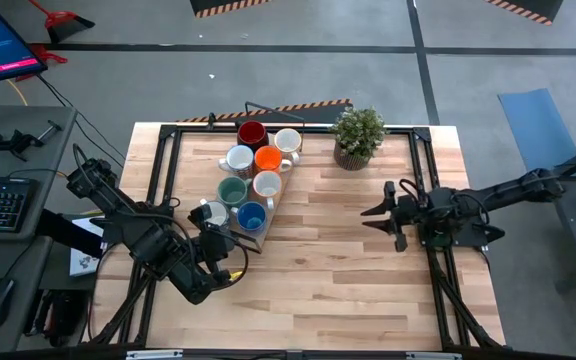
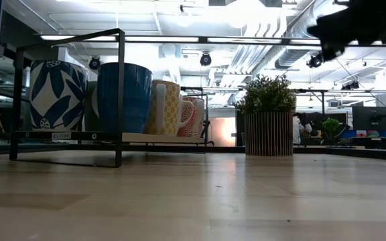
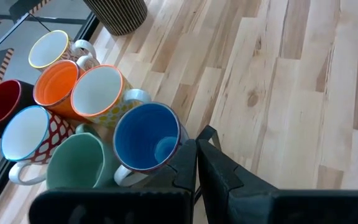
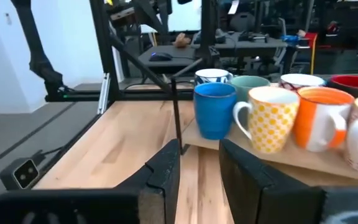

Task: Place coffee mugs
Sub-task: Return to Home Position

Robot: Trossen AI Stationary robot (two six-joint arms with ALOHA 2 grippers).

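Since all eight mugs point(image 1: 268, 158) stand together on the shelf point(image 2: 66, 136), the job looks done. The left gripper point(image 3: 197, 146), jaws together and empty, sits beside the blue mug point(image 1: 251, 215); the right gripper point(image 1: 368, 217) waits far off, jaws apart. Only going home seems left.

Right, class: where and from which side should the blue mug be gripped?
Probably pinch the rim wall of the blue mug from above, on the side facing open table: it stands upright, mouth open, with the teal mug and yellow-dotted mug crowding its other sides.
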